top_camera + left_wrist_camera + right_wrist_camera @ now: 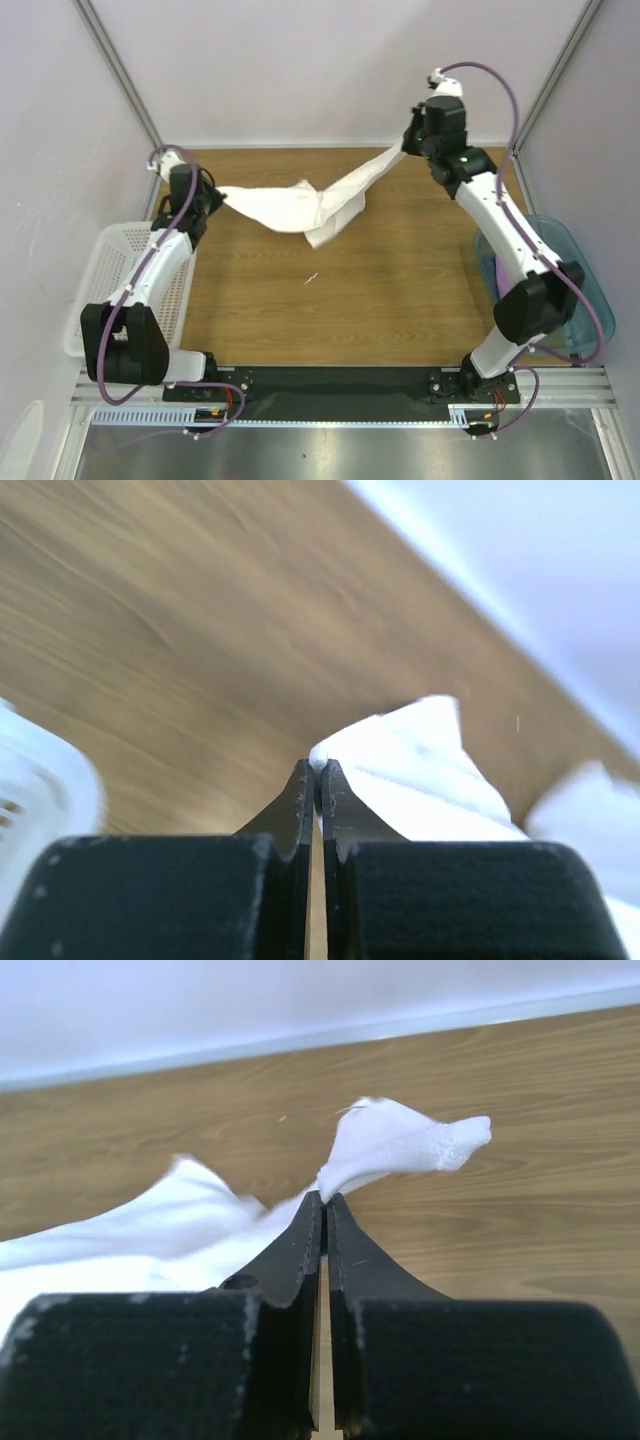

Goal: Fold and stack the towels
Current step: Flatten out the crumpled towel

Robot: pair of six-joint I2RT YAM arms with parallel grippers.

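Note:
A large white towel (300, 205) stretches across the back of the wooden table (340, 300), sagging in a crumpled fold in the middle. My left gripper (213, 197) is shut on its left end, where white cloth (400, 770) bunches at the fingertips of the left gripper (318, 770). Raised at the back right, my right gripper (406, 143) is shut on the other end; in the wrist view a corner of the towel (400, 1140) pokes out beyond the tips of the right gripper (325, 1200). Something purple (490, 268), perhaps a towel, shows in the teal bin. The navy towel is out of view.
A white perforated basket (105, 290) sits at the table's left edge beside the left arm. A translucent teal bin (585, 285) stands at the right edge, partly behind the right arm. A small scrap (312, 278) lies mid-table. Pale walls close in the back and sides.

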